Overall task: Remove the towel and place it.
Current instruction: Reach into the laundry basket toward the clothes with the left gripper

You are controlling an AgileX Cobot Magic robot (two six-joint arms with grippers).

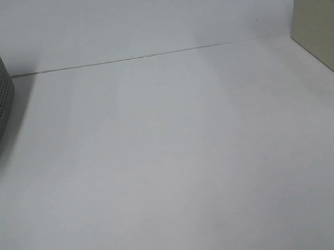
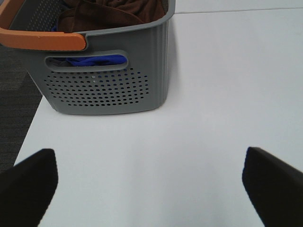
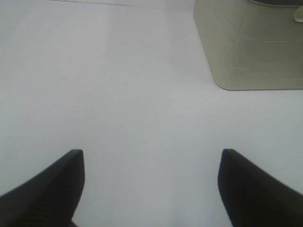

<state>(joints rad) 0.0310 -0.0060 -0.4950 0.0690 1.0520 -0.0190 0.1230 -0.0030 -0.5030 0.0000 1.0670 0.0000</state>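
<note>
The brown towel (image 2: 118, 12) lies bunched inside the grey basket (image 2: 109, 90), which stands at the left edge of the white table (image 1: 172, 162). A blue cloth (image 2: 94, 60) shows through the basket's handle slot, under an orange handle (image 2: 42, 40). The left pincer (image 2: 149, 165) hangs near the basket, jaws spread wide with nothing between them. The right pincer (image 3: 151, 161) is partly open and holds nothing, over bare table near a beige bin (image 3: 251, 47) on the right side.

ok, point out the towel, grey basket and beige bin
towel (image 2: 123, 9): left wrist view, exposed brown folds.
grey basket (image 2: 109, 92): left wrist view, perforated side wall.
beige bin (image 3: 251, 47): right wrist view, side wall.
</note>
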